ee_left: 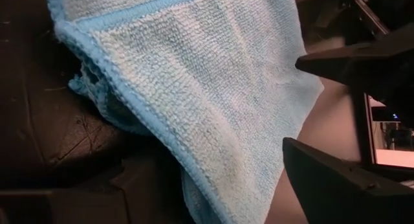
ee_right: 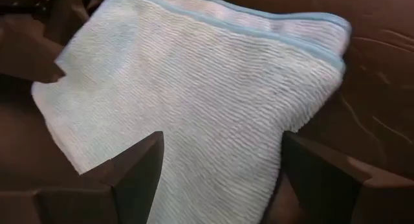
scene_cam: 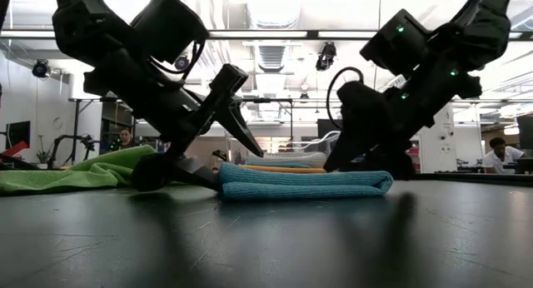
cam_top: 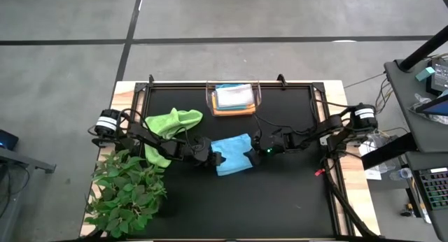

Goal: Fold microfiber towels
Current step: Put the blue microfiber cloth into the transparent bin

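Black rectangular bench (cam_top: 280, 193): leafy green plant (cam_top: 129, 193) at front-left corner, clear plastic bin (cam_top: 233, 100) at back edge holding stacked folded cloths.

Crumpled lime green microfiber towel (cam_top: 170, 124) left of centre, unfolded.

Folded light blue microfiber towel (cam_top: 232, 154) at bench centre.

Left gripper (cam_top: 215, 158) at its left edge, right gripper (cam_top: 253, 152) at right edge; both claws apart, holding nothing.

Judged: blue fold being finished; next needs lift into bin.

Bin's cloth colours hard to separate.

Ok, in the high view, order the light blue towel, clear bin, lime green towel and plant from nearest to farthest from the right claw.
1. Light blue towel, directly beside the right claw, mid-table.
2. Clear plastic bin, at the table's back edge.
3. Lime green towel, over on the left arm's side.
4. Leafy plant, at the front left corner.
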`<state>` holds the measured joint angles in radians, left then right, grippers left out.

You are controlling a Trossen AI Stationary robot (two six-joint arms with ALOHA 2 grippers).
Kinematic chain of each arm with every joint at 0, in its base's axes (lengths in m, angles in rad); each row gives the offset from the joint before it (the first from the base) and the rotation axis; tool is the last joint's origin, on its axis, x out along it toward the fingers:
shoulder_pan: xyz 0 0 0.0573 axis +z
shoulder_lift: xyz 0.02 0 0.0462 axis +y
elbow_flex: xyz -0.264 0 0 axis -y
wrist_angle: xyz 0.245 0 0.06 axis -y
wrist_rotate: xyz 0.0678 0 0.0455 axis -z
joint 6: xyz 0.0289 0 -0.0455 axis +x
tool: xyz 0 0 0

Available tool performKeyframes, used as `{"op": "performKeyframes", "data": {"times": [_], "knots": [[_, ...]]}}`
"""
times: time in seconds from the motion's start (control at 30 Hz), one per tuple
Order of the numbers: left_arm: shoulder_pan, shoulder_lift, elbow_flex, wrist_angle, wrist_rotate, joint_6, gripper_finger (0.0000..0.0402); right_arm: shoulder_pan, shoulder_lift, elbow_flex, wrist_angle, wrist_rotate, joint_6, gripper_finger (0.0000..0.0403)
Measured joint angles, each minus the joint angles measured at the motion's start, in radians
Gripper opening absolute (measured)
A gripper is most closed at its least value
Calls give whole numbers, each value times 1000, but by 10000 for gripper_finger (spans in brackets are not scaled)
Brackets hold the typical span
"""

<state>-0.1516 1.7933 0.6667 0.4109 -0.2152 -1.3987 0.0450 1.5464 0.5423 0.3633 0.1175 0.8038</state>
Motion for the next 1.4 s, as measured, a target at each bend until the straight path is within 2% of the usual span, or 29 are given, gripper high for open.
{"op": "performKeyframes", "data": {"times": [0.13,0.27,0.47,0.63,0.7,0.77,1.1,1.4], "knots": [[0,32,8,-4,-4,0,242,-4,21,23,3,-32,-9,293],[1,39,8,-4,-6,11,197,-3,16,26,-6,-44,-12,261],[0,39,8,-6,-28,60,109,-4,3,24,4,-54,-18,171],[0,34,8,-1,-32,97,28,-4,2,24,17,-48,-42,75],[0,25,8,0,-34,109,9,-4,2,24,27,-47,-56,36],[0,7,8,0,-38,123,8,-4,-6,24,39,-48,-69,18],[75,-140,2,-10,-86,319,2,-25,-173,24,21,-39,-163,14],[202,-328,5,-8,-89,549,2,-148,-322,52,-54,-39,-278,13]]}}
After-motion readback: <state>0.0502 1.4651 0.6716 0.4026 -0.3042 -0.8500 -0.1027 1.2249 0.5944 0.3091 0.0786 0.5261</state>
